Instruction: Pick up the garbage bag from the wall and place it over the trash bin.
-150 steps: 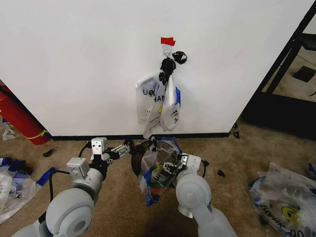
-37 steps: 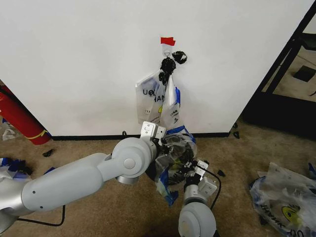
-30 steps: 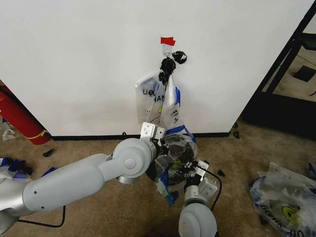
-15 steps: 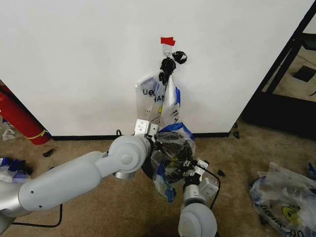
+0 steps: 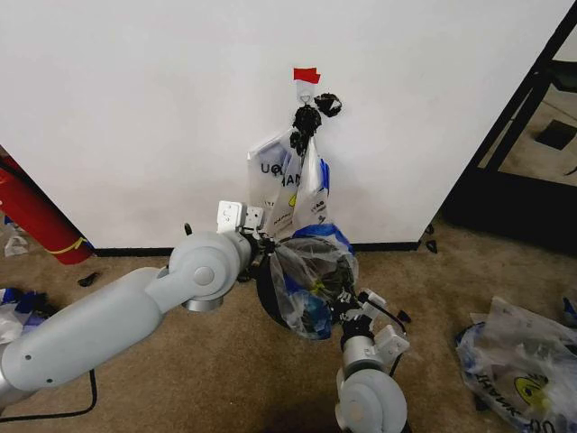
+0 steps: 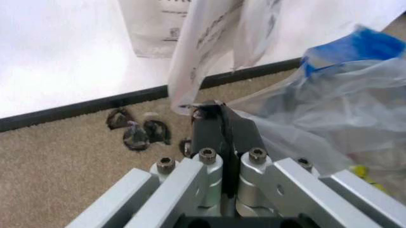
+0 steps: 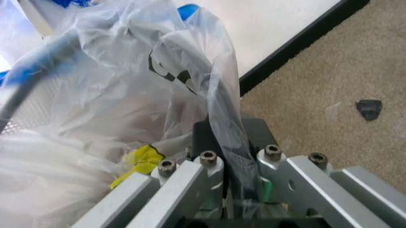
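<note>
Head view, nearest item: right hand (image 5: 347, 305), low at centre on the carpet (image 5: 225, 379) side, pinched tight on a fold of the bag (image 5: 311, 275). Right wrist view confirms: film clamped between the closed fingers (image 7: 212, 164), yellow print just beside them.

Bag: translucent, blue band at top, bulging and spread over the bin (image 5: 266, 293), whose black edge peeks out on its left side.

Left hand (image 5: 261, 248): reaching across from the left to the bag's upper left edge. Left wrist view: fingers (image 6: 222, 133) pressed together with a thin edge of film between them.

Farther: more bags (image 5: 288, 185) hanging from a hook (image 5: 306, 88) on the wall (image 5: 135, 108), below red tape; black baseboard (image 5: 135, 251) along the floor.
</note>
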Available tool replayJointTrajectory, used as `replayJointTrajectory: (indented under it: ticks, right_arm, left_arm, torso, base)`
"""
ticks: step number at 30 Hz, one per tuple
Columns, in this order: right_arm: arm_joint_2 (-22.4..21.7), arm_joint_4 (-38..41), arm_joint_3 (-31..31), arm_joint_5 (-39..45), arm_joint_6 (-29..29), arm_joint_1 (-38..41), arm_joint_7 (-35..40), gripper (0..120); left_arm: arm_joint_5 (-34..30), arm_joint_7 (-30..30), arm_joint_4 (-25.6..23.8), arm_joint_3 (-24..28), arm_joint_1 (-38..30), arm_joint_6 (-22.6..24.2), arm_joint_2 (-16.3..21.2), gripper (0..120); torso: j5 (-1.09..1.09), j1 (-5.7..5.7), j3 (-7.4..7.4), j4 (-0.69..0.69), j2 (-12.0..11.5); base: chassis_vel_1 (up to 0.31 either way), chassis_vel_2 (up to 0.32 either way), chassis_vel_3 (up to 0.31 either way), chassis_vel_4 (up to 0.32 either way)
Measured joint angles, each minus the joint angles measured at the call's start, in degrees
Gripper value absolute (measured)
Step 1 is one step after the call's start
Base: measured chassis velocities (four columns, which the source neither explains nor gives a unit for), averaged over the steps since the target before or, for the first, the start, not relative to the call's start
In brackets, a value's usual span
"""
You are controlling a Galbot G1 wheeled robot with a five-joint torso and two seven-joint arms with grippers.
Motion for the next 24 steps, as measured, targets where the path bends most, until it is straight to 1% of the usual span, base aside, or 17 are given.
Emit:
replayJointTrajectory:
  ticks: [3,9,14,18,19,21,23,24]
  right_arm:
    - [-0.7,0.57,0.06,0.83,-0.01,-0.29,-0.9,1]
    - [-1.82,1.21,0.36,1.95,0.36,-1.03,-2.48,1]
    - [-2.57,1.36,1.16,3.34,1.43,-1.29,-4.12,1]
    - [-3.22,2.24,3.28,8.1,2.04,-0.86,-4.9,1]
    - [-3.22,2.24,3.28,8.1,2.04,-0.86,-4.9,1]
    - [-3.74,2.66,3.77,10.05,1.83,-0.84,-5.38,1]
    - [-4.31,3.15,3.9,12.69,1.36,-0.88,-5.88,1]
    - [-4.33,3.22,3.89,13.15,1.29,-0.87,-5.9,1]
  left_arm:
    - [2.29,1.69,1.13,-0.83,1.54,-0.13,0.6,0]
    - [3.29,3.18,2.65,-2.36,2.79,-0.24,1.26,0]
    - [3.32,4.09,2.51,-3.48,3.68,-0.23,2.65,0]
    - [3.25,5.72,1.38,-7.22,7.88,0.17,4.99,0]
    - [3.25,5.72,1.38,-7.22,7.88,0.17,4.99,0]
    - [3.34,6.42,1.14,-9.19,10.04,0.37,5.72,0]
    - [3.64,7.81,0.11,-12.72,13.81,0.44,6.75,0]
    - [3.71,8.08,-0.06,-13.09,14.3,0.44,6.85,0]
  torso:
    - [-0.01,0.0,0.0,0.01,0.0]
    - [0.0,0.0,0.0,0.0,0.0]
    - [0.01,0.0,0.0,0.0,0.0]
    - [0.0,0.0,0.0,0.0,0.0]
    - [0.0,0.0,0.0,0.0,0.0]
    - [-0.01,0.0,0.0,0.01,0.0]
    - [0.0,0.0,0.0,0.0,0.0]
    - [0.0,0.0,0.0,0.02,0.0]
  base:
    - [0.0,0.0,0.0,0.0]
    - [0.0,0.0,0.0,0.0]
    - [0.0,0.0,0.0,0.0]
    - [0.0,0.0,0.0,0.0]
    - [0.0,0.0,0.0,0.0]
    - [0.0,0.0,0.0,0.0]
    - [0.0,0.0,0.0,0.0]
    - [0.0,0.0,0.0,0.0]
